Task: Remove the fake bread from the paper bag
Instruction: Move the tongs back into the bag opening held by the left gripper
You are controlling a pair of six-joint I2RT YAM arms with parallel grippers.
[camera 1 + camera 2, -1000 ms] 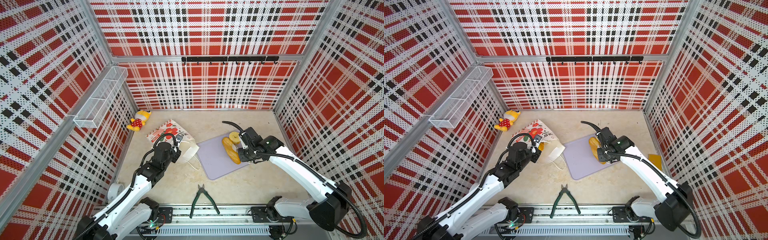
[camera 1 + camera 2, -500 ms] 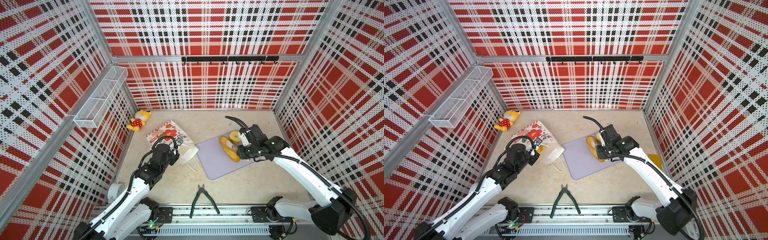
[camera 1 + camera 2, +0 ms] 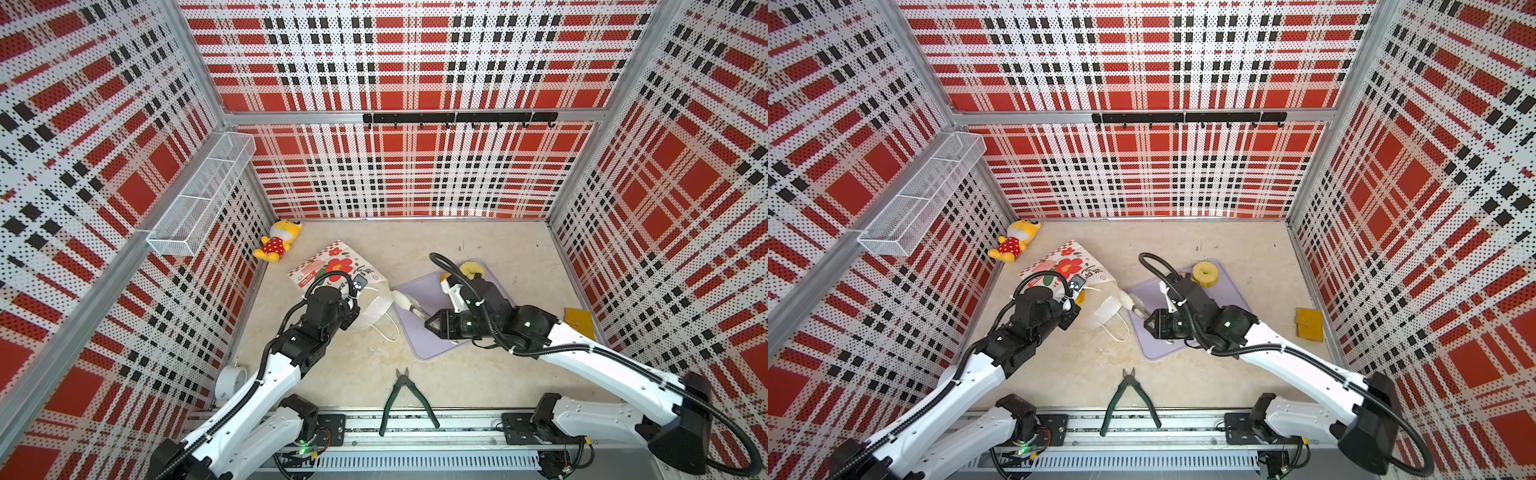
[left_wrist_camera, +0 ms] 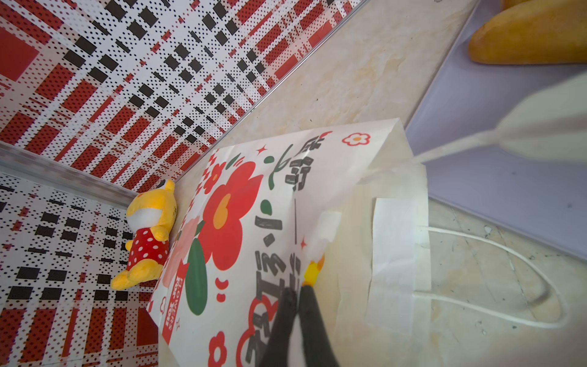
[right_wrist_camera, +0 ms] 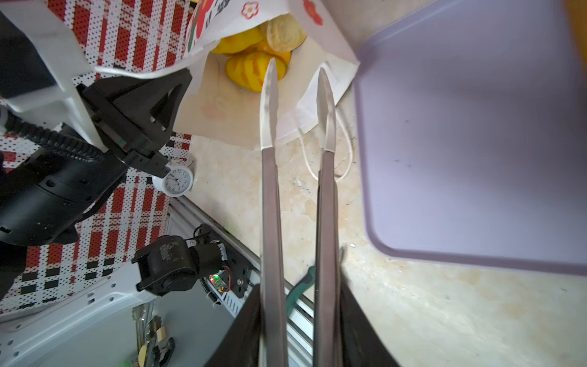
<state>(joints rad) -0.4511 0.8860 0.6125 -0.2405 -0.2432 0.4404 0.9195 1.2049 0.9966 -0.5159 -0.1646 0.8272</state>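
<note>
Currently we have the paper bag point(image 3: 332, 262) lying on its side on the table, with its mouth toward the lilac tray point(image 5: 476, 127). Our left gripper point(image 4: 297, 290) is clenched on the upper lip of the bag and lifts it so that the mouth gapes. Our right gripper point(image 5: 297, 68) holds long metal tongs point(image 5: 270, 105), spread and empty, with the tips at the mouth. They aim at the fake bread inside: a striped yellow piece point(image 5: 251, 71) lies nearest and a round bun point(image 5: 284, 31) behind it, with more pieces partly hidden. A long loaf point(image 4: 533, 35) and a ring point(image 3: 1205, 274) already lie on the tray.

We judge the following hazards:

1. Paper caught with the bread. The lower arm of the tongs runs close over the bottom flap. If we close too low, we pinch paper and drag the whole bag.
2. Lip slipping or tearing. The left hold is a narrow pinch on thin paper. A sideways pull from the right arm could strip it free and let the mouth collapse over the tongs.
3. Bread squirting away. The tips are slim and smooth. A grip off the middle of a rounded piece may push it deeper instead of clamping it.
4. Handle snag. The cord handle point(image 4: 495, 245) loops on the table just beside the approach line and could hook the tongs on withdrawal.
</note>
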